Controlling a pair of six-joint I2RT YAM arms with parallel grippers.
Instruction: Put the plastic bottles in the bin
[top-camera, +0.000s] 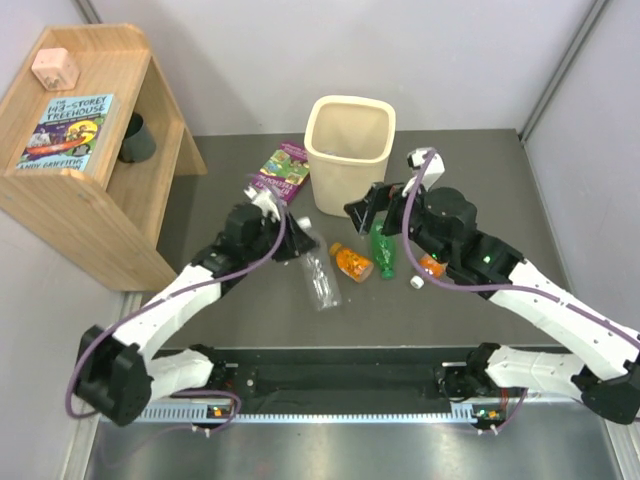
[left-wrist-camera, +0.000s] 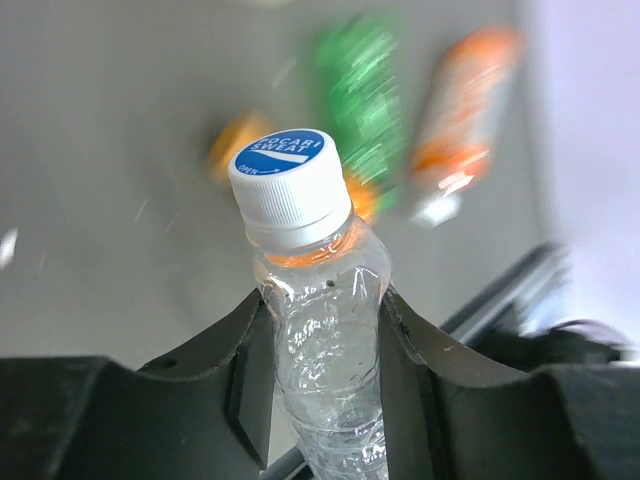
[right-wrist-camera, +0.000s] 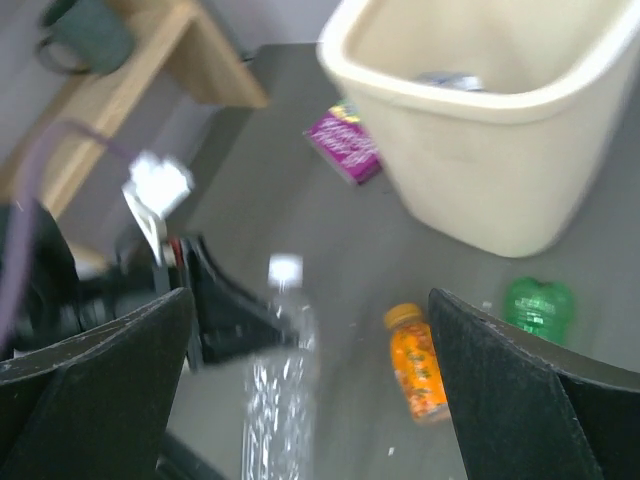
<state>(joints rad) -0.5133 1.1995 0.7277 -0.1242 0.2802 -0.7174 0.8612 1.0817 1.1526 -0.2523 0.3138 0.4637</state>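
Note:
The clear bottle (left-wrist-camera: 325, 330) with its white, blue-topped cap (left-wrist-camera: 290, 190) sits between my left gripper's (left-wrist-camera: 325, 315) jaws, which are shut on its upper body. From above, this clear bottle (top-camera: 320, 272) stretches toward the arms, with the left gripper (top-camera: 296, 241) at its neck end. An orange bottle (top-camera: 352, 262), the green bottle (top-camera: 384, 251) and a second orange bottle (top-camera: 431, 267) lie on the table to its right. The cream bin (top-camera: 350, 140) stands behind them. My right gripper (top-camera: 371, 207) hangs open in front of the bin, above the green bottle, holding nothing. The right wrist view has its jaws (right-wrist-camera: 308, 300) wide apart.
A purple book (top-camera: 281, 172) lies left of the bin. The wooden shelf (top-camera: 90, 195) stands at the far left with a dark cup (top-camera: 137, 138) inside and a book (top-camera: 68, 130) on top. Something grey (right-wrist-camera: 450, 78) lies inside the bin (right-wrist-camera: 480, 170).

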